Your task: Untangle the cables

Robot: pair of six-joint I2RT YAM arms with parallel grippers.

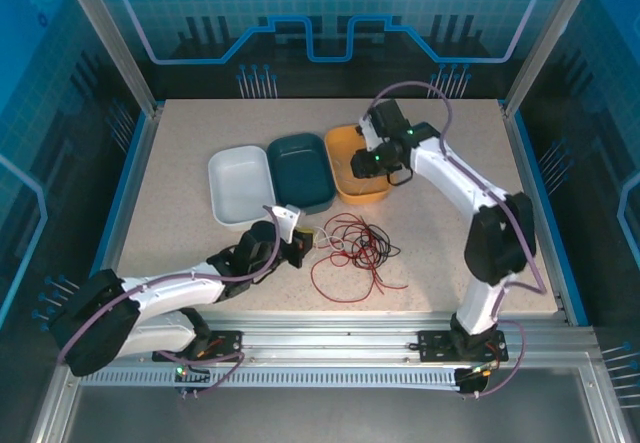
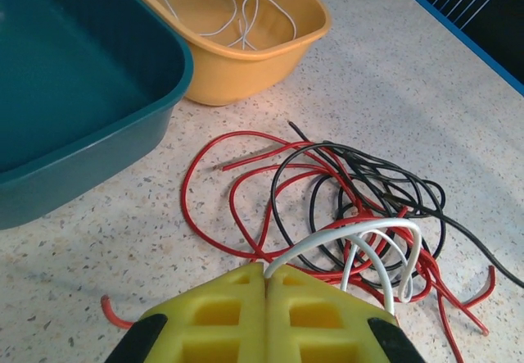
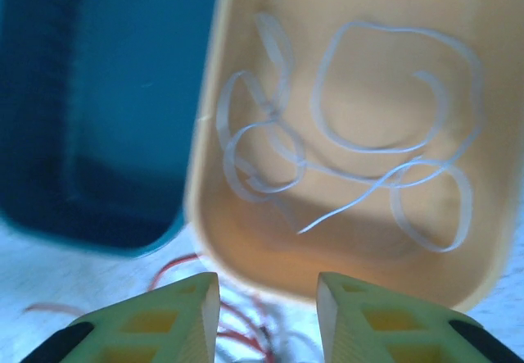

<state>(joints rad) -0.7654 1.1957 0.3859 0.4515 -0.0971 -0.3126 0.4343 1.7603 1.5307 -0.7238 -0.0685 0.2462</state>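
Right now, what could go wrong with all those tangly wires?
1. The left jaws are shut on the white cable, which runs among loops of red cable and black cable, so pulling may drag or tighten the whole knot.
2. The right jaws hang open over the yellow tray; dipping lower might hook out the loose white wire lying inside.

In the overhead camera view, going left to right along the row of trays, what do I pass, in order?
White tray → teal tray → yellow tray.
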